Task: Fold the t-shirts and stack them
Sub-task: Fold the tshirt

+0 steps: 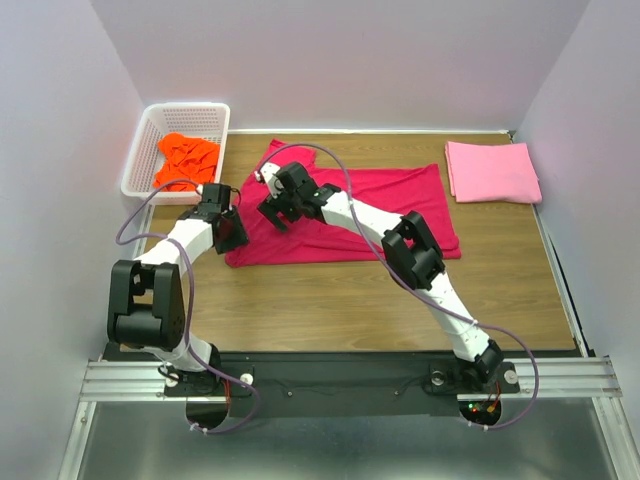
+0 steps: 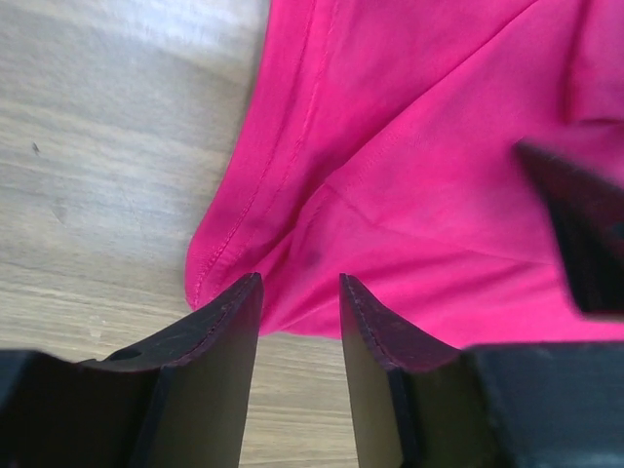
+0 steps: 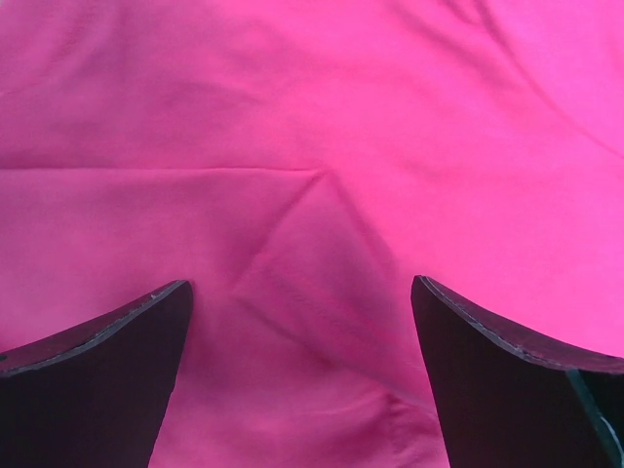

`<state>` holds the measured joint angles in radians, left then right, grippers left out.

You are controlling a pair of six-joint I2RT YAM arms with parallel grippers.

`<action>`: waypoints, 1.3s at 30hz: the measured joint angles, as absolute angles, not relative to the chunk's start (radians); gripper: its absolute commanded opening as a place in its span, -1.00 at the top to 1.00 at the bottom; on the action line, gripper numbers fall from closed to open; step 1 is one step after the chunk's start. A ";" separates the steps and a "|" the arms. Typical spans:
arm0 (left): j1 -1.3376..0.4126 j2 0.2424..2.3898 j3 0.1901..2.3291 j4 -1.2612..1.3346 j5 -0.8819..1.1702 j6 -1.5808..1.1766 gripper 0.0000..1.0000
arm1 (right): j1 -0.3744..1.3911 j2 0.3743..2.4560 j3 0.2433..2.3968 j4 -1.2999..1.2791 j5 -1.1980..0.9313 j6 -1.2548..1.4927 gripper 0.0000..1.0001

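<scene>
The crimson-red t-shirt (image 1: 390,200) lies spread on the table, partly folded. My left gripper (image 1: 232,238) is open at its near-left corner; in the left wrist view the shirt's hemmed corner (image 2: 322,244) lies just beyond the gripper (image 2: 300,292), nothing between the jaws. My right gripper (image 1: 280,215) is open wide just above the shirt's left part; the right wrist view shows only wrinkled red cloth (image 3: 312,234) under the gripper (image 3: 300,292). A folded light pink t-shirt (image 1: 492,172) lies at the far right. The orange t-shirt (image 1: 185,160) is crumpled in the basket.
A white lattice basket (image 1: 150,135) stands at the far left corner. White walls close in the table on three sides. Bare wood (image 1: 340,300) lies in front of the red shirt. The right arm (image 1: 420,255) reaches across the red shirt.
</scene>
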<state>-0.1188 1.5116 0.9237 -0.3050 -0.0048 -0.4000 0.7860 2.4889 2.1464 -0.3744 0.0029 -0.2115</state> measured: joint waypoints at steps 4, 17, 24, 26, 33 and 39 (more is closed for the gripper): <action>-0.119 1.532 0.895 -0.291 -0.004 -0.398 0.07 | 0.786 2.496 2.158 -0.374 0.069 -0.225 -1.00; -0.119 1.568 0.865 -0.259 0.026 -0.392 0.08 | 0.775 2.560 2.250 -0.366 0.225 -0.245 -1.00; -0.119 1.568 0.864 -0.257 0.027 -0.390 0.08 | 0.733 2.595 2.340 -0.365 0.313 -0.244 -1.00; -0.119 1.568 0.864 -0.257 0.027 -0.390 0.09 | 0.721 2.595 2.355 -0.358 0.330 -0.244 -1.00; -0.119 1.568 0.864 -0.258 0.027 -0.390 0.08 | 0.676 2.541 2.265 -0.316 0.374 -0.208 -0.96; -0.119 1.560 0.867 -0.269 0.024 -0.390 0.07 | 0.606 2.188 1.785 -0.329 0.305 -0.088 -0.92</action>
